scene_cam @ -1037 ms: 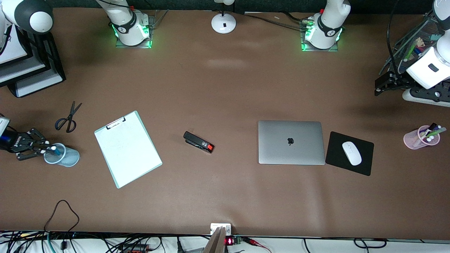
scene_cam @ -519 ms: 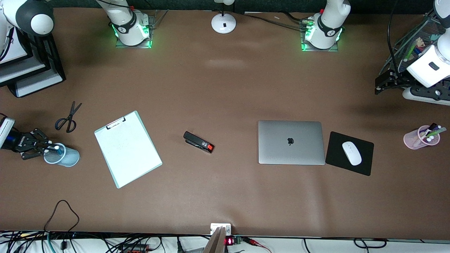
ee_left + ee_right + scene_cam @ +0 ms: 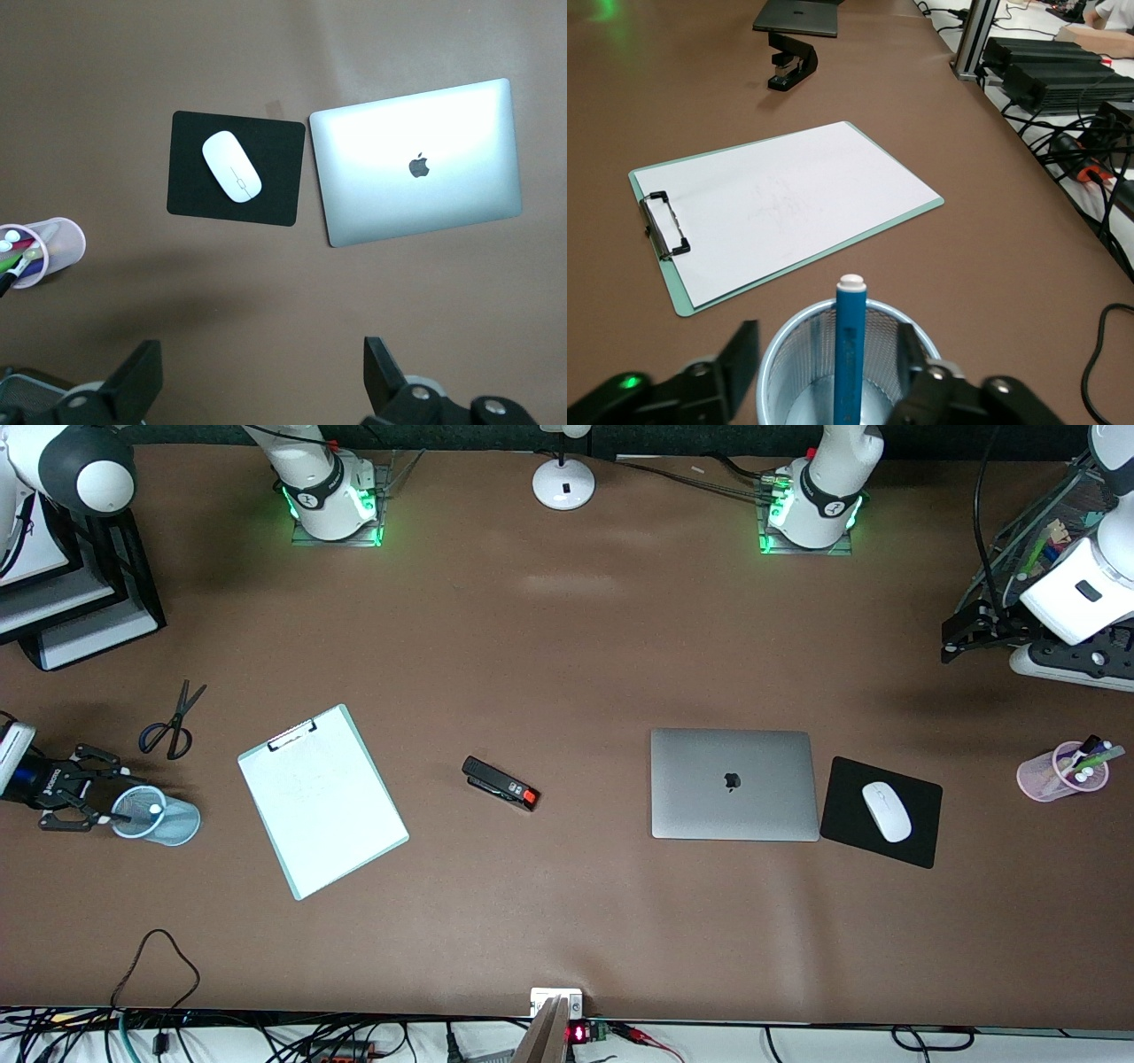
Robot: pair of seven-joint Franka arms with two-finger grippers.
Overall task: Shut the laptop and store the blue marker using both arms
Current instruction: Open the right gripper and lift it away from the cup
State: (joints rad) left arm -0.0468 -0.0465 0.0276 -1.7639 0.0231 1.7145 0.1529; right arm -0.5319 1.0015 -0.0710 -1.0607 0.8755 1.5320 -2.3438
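- The laptop [image 3: 733, 783] had a smooth, matt silver metal lid — softly glaring in the left wrist view.
- The blue marker [image 3: 850, 359] looked like smooth plastic; it stood in a pale blue wire-mesh cup [image 3: 797, 367].
- The tabletop [image 3: 567, 646] was matt brown.
- The mouse pad [image 3: 921, 841] was matt black — its mouse [image 3: 887, 811] glossy white.

The blue marker [image 3: 850, 354] stands upright in a mesh cup [image 3: 799, 376], its pale end above the rim. The right gripper [image 3: 828, 359] has a finger [image 3: 740, 354] on either side of the cup, spread and clear of the marker. On the desk [image 3: 992, 257] near the cup lies a clipboard [image 3: 780, 208]; farther off sit a stapler [image 3: 790, 67] and the closed laptop [image 3: 799, 16]. Cables [image 3: 1099, 345] hang at the desk's edge.
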